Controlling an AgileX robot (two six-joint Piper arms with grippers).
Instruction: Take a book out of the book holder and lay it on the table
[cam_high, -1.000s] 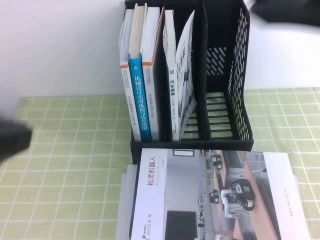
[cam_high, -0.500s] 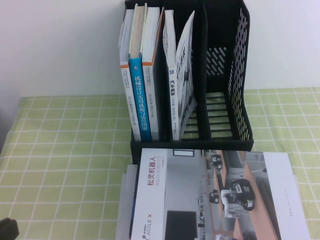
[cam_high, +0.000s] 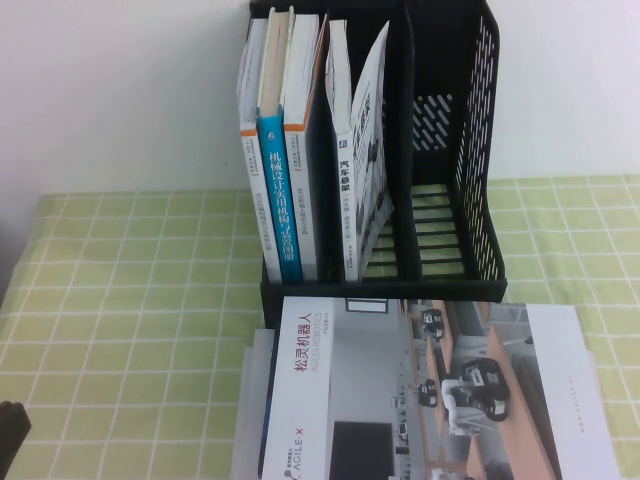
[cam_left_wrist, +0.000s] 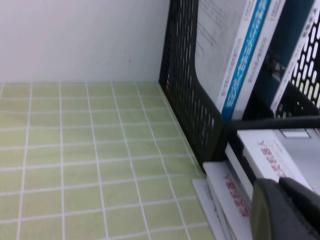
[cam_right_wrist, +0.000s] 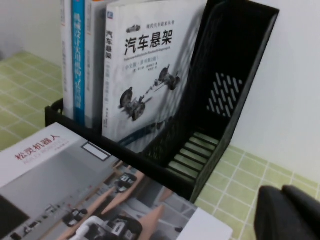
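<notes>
High view: we see the black book holder at the back of the green checked tablecloth, with three books upright in its left compartment, a white car-suspension book leaning in the middle one, and the right compartment bare. A large brochure lies flat on a stack in front of the holder, its long axis running across the table. The left gripper shows only as a dark edge at the near left corner, well apart from the holder; the right gripper appears only in its own wrist view, low and near the holder's open right side. Both pairs of jaws are closed. The standing books rise with long axes vertical, spines facing the robot. We judge the leaning book nearer the right arm, so a reach forward and leftward would meet it first.
</notes>
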